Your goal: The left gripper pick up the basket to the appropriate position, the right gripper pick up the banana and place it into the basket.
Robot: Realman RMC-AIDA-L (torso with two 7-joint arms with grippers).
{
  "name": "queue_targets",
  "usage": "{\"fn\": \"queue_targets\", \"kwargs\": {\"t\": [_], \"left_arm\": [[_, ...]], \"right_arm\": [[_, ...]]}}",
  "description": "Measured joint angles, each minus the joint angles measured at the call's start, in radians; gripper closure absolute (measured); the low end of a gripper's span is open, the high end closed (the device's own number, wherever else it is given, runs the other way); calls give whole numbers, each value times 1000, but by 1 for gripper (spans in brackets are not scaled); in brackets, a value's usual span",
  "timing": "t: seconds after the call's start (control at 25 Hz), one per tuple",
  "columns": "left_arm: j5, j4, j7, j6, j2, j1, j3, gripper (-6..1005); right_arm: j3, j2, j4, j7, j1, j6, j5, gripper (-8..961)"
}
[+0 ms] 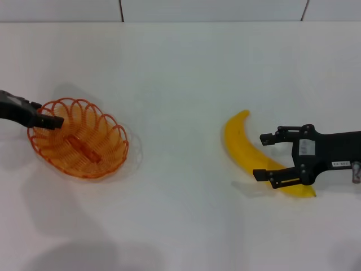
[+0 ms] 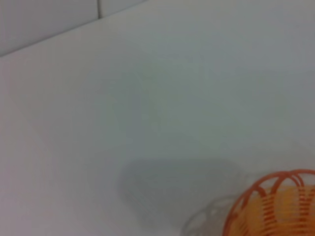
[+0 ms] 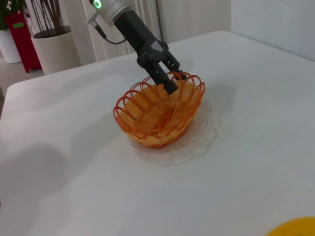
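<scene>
The orange wire basket (image 1: pixel 79 138) sits at the table's left; it also shows in the left wrist view (image 2: pixel 275 206) and the right wrist view (image 3: pixel 160 110). My left gripper (image 1: pixel 49 120) is at the basket's far-left rim, its jaws open across the wire loops, as the right wrist view (image 3: pixel 172 81) also shows. The yellow banana (image 1: pixel 240 141) lies on the table at the right. My right gripper (image 1: pixel 265 156) is open, held above the banana's near half. A sliver of the banana (image 3: pixel 295 227) shows in the right wrist view.
The white table (image 1: pixel 180 73) runs back to a tiled wall. In the right wrist view, a white plant pot (image 3: pixel 54 49) and a red object (image 3: pixel 22 37) stand beyond the table's far edge.
</scene>
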Motion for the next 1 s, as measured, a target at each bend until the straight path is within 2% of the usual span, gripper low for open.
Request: {"fn": "queue_targets", "kwargs": {"t": [0.8,1.0], "left_arm": [[0,-2,13,-33,-7,6,-1,403],[0,-1,13,-35,-8,7,-1,580]], "right_arm": [[0,-1,18,0,7,12,0,72],[0,-2,18,0,7,12,0,72]]}}
